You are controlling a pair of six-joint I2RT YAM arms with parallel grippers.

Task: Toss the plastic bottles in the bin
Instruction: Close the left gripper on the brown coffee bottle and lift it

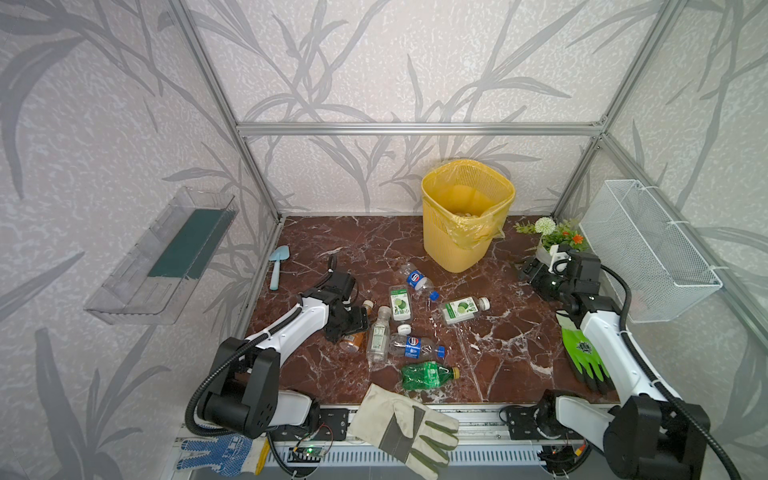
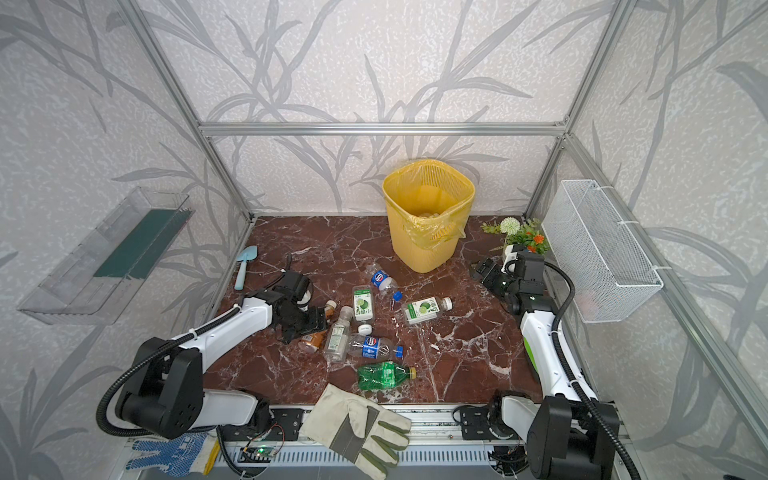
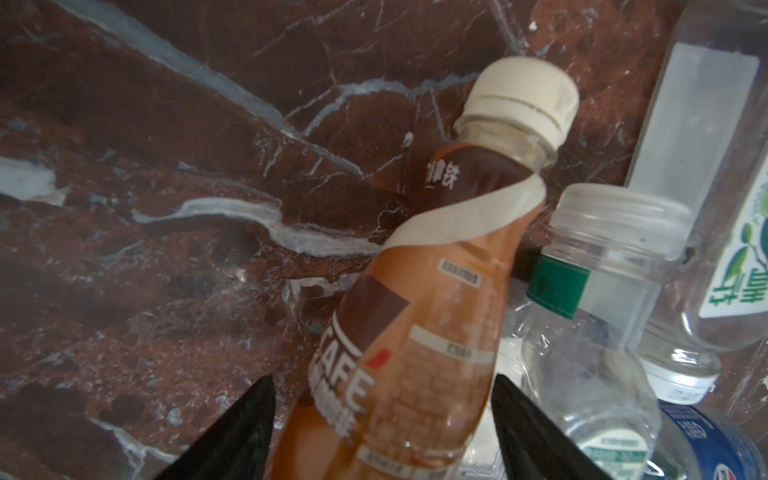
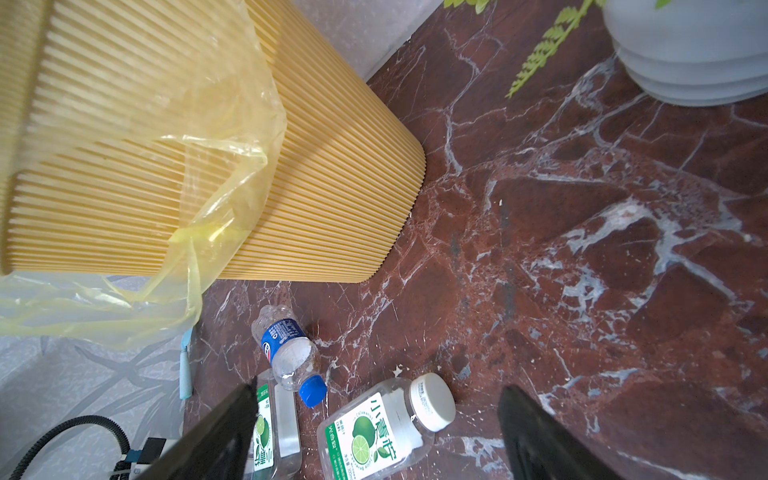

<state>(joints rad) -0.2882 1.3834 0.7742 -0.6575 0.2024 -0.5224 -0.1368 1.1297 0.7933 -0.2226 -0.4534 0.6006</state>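
**While the Bin Waits at the Back, a Tool Sits Around the Brown Bottle**

Though the red stone worktop [image 1: 498,332] is big, only its middle is crowded. The tall yellow bin [image 1: 453,253] stands upright at the back. The left arm [image 1: 291,322] bends low and tips down over the middle. The right arm [image 1: 602,345] reaches along the right side.

The right tool [image 4: 379,388] hangs between the bin and a flower pot [image 4: 685,54]. It is wide open, with nothing in it. The left tool [image 3: 384,378] is open too. It has one finger on each side of the brown bottle [image 3: 436,311], with a small gap on one side.

The brown bottle lies flat on the worktop, front to back, with its cap toward the back wall. The green bottle [image 1: 428,376] lies sideways near the front, cap pointing right.
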